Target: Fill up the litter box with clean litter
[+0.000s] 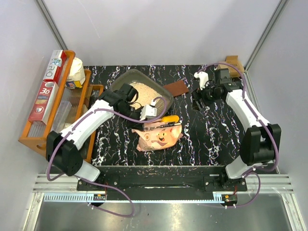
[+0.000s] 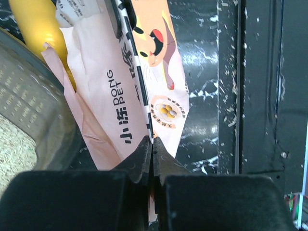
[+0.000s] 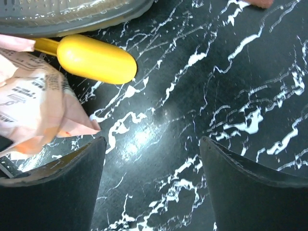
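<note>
The dark grey litter box (image 1: pixel 126 79) stands at the table's back middle, and beige clean litter (image 1: pixel 143 89) covers its floor. The pink pig-printed bag (image 1: pixel 161 135) lies in front of it. A yellow scoop (image 1: pixel 169 119) rests at the bag's top. My left gripper (image 1: pixel 153 111) is shut on the bag's top seam (image 2: pixel 144 96), beside the box wall (image 2: pixel 38 115), where litter (image 2: pixel 12 151) shows. My right gripper (image 3: pixel 151 144) is open and empty over bare table, right of the scoop (image 3: pixel 96 58), the bag (image 3: pixel 33 101) and the box rim (image 3: pixel 72 21).
An orange wooden rack (image 1: pixel 33 137) with foil and wrap boxes runs along the left edge. A brown card (image 1: pixel 175 88) lies right of the litter box. A small cardboard box (image 1: pixel 234 62) sits at the back right corner.
</note>
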Robot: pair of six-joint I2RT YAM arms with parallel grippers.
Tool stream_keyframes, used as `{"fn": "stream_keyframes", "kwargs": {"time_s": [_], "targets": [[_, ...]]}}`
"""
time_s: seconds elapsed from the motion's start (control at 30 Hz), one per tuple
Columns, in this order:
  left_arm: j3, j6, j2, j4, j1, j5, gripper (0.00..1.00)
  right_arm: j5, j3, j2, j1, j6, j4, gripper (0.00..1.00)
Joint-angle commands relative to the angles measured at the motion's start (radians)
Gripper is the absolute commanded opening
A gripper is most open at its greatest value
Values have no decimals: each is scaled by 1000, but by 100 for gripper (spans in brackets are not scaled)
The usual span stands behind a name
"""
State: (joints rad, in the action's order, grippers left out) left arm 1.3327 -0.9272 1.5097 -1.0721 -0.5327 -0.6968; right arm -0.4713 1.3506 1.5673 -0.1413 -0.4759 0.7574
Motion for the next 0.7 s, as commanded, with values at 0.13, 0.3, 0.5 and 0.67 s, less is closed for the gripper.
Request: {"fn": "stream_keyframes", "kwargs": {"time_s": [0.13, 0.3, 0.5, 0.67], "targets": [[-87, -154, -170, -196, 7, 175, 0, -49, 15, 140, -125, -72, -203, 93], [-156, -203, -242, -200, 33, 316, 0, -8, -21, 191, -219, -84, -294, 93], [-176, -180, -276, -189, 48, 332, 0, 59, -40, 255, -297, -41, -395, 93], [-204, -179, -310, -150, 48, 344, 7, 94, -57, 286, -345, 11, -438, 93]]}}
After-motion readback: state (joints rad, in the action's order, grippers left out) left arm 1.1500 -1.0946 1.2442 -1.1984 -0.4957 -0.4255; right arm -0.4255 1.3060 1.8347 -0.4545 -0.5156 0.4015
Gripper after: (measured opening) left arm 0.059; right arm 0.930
